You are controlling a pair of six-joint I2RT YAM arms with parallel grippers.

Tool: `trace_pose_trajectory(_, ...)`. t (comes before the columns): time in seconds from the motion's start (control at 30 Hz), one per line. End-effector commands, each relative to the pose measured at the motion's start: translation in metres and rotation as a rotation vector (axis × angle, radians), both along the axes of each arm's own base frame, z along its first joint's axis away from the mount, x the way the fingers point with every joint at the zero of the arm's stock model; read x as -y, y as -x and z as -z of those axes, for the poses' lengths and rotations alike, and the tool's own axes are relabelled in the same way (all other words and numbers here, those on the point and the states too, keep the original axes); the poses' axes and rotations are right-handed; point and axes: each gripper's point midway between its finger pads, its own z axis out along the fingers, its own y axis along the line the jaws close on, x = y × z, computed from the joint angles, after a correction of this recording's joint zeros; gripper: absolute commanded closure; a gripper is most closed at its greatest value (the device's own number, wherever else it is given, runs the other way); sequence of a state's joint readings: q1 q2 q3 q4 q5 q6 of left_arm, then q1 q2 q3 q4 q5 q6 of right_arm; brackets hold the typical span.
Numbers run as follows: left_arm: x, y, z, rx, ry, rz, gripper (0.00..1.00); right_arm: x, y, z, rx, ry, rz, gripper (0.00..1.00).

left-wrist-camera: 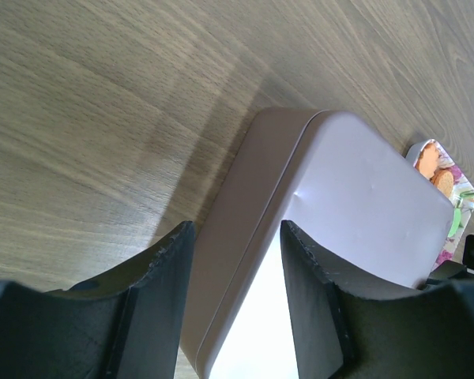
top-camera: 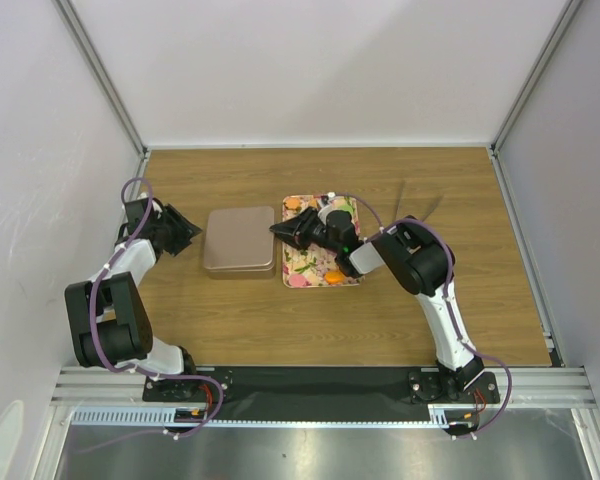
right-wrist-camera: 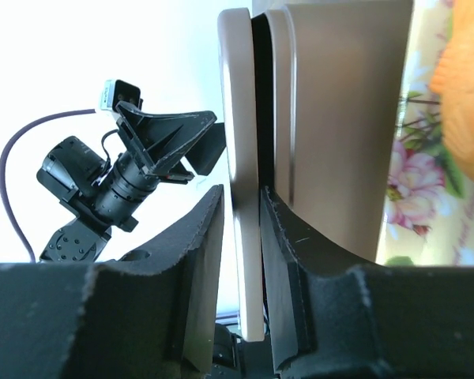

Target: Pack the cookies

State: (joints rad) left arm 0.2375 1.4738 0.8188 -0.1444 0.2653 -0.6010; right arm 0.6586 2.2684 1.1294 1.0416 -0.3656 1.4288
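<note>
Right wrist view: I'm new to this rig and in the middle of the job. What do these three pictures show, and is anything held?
You are seeing two robot arms bolted to a wooden table. One picture looks down from above. The other two come from a camera on each wrist, so the black wedges at the bottom are that arm's own fingers.

On the table lie a pinkish tin with a lid and, beside it, a floral tray with the cookies.

The left gripper is open at the tin's left side and holds nothing. The right gripper has a finger on each side of the lid's edge. I cannot tell whether it is pinching the lid.
</note>
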Motion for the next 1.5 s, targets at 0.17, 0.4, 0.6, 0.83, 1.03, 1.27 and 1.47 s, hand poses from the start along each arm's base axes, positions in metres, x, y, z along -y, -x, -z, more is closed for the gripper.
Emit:
trace_pose_trajectory(0.17,0.005,-0.008,-0.012,0.036,-0.032,0.035,0.46,0.017,-0.003,-0.021,0.056,0.002,0.015,0.69)
trace_pose_trajectory(0.4,0.010,-0.010,-0.016,0.040,-0.039,0.051,0.46,0.026,-0.004,-0.020,0.065,0.038,0.030,0.67)
trace_pose_trajectory(0.6,0.015,-0.013,-0.019,0.040,-0.054,0.071,0.45,0.025,-0.005,-0.023,0.099,0.099,0.022,0.57)
trace_pose_trajectory(0.83,0.014,-0.017,-0.015,0.014,-0.079,0.079,0.45,0.008,-0.015,-0.023,0.164,0.305,-0.016,0.33)
trace_pose_trajectory(1.03,0.013,-0.017,-0.010,-0.007,-0.086,0.079,0.45,0.001,-0.030,-0.011,0.144,0.389,-0.027,0.31)
trace_pose_trajectory(1.27,0.017,-0.023,-0.010,-0.016,-0.110,0.089,0.45,-0.004,-0.031,0.013,0.108,0.467,-0.053,0.33)
trace_pose_trajectory(1.47,0.020,-0.026,-0.010,-0.027,-0.127,0.097,0.45,-0.003,-0.028,0.026,0.083,0.476,-0.069,0.37)
